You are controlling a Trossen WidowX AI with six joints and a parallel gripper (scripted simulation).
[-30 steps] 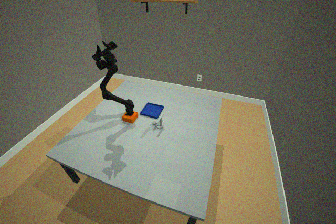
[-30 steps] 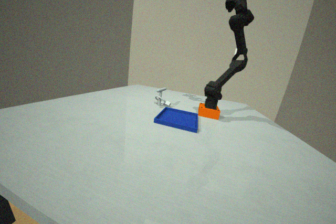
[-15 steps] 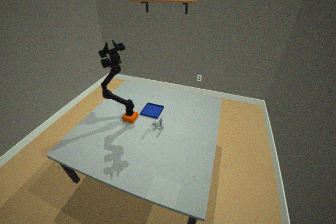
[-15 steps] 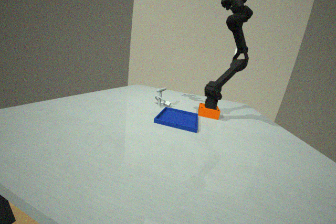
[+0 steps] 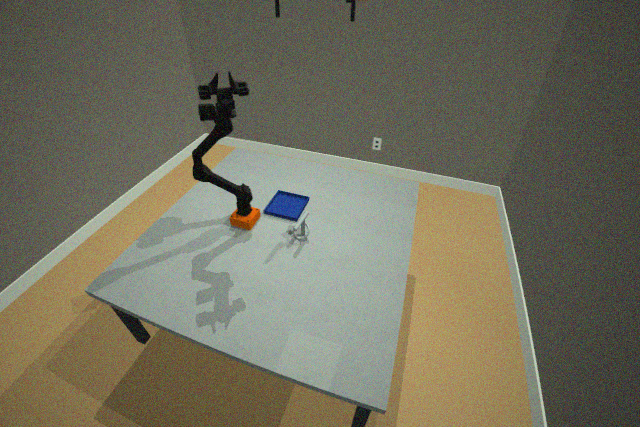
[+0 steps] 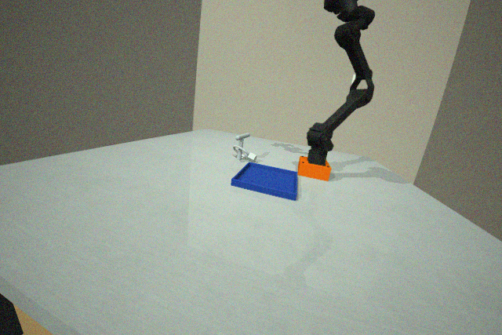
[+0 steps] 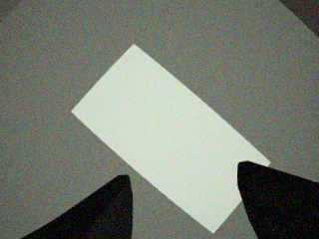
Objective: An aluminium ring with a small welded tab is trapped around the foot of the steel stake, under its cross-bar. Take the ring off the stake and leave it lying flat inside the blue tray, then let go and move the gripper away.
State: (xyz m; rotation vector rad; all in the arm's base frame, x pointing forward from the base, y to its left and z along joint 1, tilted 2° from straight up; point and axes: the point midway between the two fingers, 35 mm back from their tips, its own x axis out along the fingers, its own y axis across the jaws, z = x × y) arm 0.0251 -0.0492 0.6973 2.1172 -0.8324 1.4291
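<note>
Black tool [image 5: 223, 74] [image 7: 185, 179] – fingers apart – no readable brand or label.

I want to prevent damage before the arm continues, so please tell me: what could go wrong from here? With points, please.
The thin aluminium ring [image 5: 308, 231] [image 6: 234, 147] leans, tilted, around the grey steel stake [image 5: 302, 228] [image 6: 241, 143]; lifted straight up, it could catch on the cross-bar.

The black parallel-jaw gripper [image 5: 223, 80] [image 7: 185, 179] is raised high, pointing away from the table; a fast descent might knock the stake.

The shallow blue tray [image 5: 286, 205] [image 6: 265, 179] is near the stake, so a low swing could bump its rim.
</note>
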